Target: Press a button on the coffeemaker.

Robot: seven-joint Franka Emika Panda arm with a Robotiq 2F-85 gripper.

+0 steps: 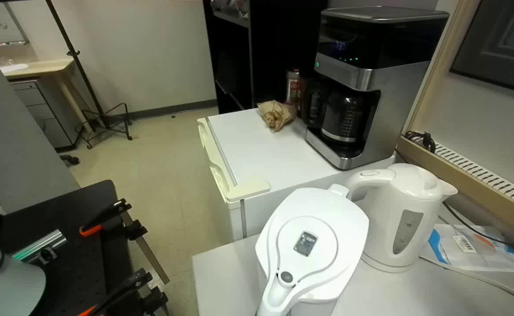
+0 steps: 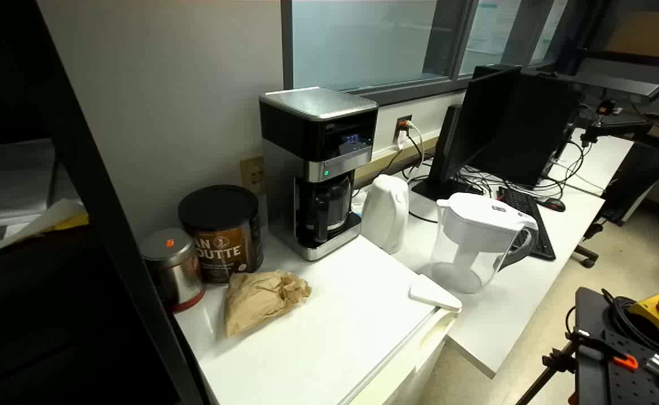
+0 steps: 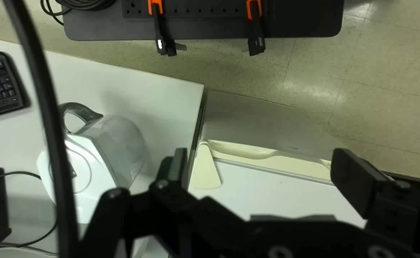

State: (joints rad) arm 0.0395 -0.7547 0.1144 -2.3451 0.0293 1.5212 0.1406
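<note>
The room looks like an office or lab: a white table (image 2: pixel 492 320) runs along a windowed wall (image 2: pixel 183 101), and a small fridge (image 2: pixel 329 332) stands just past the table's end edge. The coffeemaker (image 1: pixel 393 96) stands upright on the fridge, by the wall and close to the table's back corner. We judge it is there to be near the outlet (image 2: pixel 402 121) while its panel (image 2: pixel 352 143) faces the room, open to reach. Blue digits and green lights glow on its front, so we take it to have power; the carafe (image 1: pixel 342 115) sits inside. A big can (image 2: pixel 222 242), a small can (image 2: pixel 175 275) and a paper bag (image 2: pixel 262 301) rest near it, probably placed handy for brewing.

On the table, the kettle (image 1: pixel 393 224) is near that same back corner. The pitcher (image 2: pixel 467 242) stands nearer the front corner, its handle (image 2: pixel 518 257) turned towards the front edge, presumably for easy lifting.

The gripper (image 3: pixel 260 157) shows only in the wrist view, its fingers (image 3: pixel 353 182) spread well apart and holding nothing, aimed down at the fridge's front edge. The coffeemaker is outside that view, so we think the press is not yet begun and the gripper hangs back to leave approach room. A button needs one small contact, so we would bring the fingers together first and push gently: a hard push might slide the coffeemaker.
</note>
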